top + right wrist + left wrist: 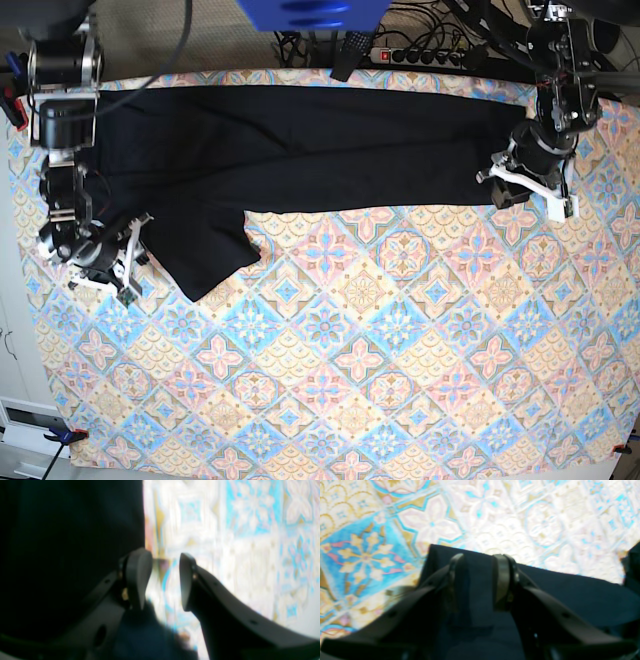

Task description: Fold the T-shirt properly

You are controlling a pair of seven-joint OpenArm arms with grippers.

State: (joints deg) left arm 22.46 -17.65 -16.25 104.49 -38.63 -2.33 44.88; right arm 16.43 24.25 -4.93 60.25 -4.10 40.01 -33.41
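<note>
Left gripper (480, 580) hovers part open over the T-shirt (300, 140) hem; right gripper (162, 580) gapes empty over the patterned worktop (400, 350). Only the base view shows cables (430, 30) behind.

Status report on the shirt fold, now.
Left gripper jaws apart over the T-shirt edge, nothing gripped. Right gripper open, nothing between jaws. T-shirt lies folded lengthwise on the patterned cloth. Nothing in the way.

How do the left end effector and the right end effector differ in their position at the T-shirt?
The left end effector has black T-shirt fabric beneath its fingers; the right end effector has only patterned tablecloth in its gap. The left sits at the shirt's end; the right sits beside its edge. Both fingers stand apart.
</note>
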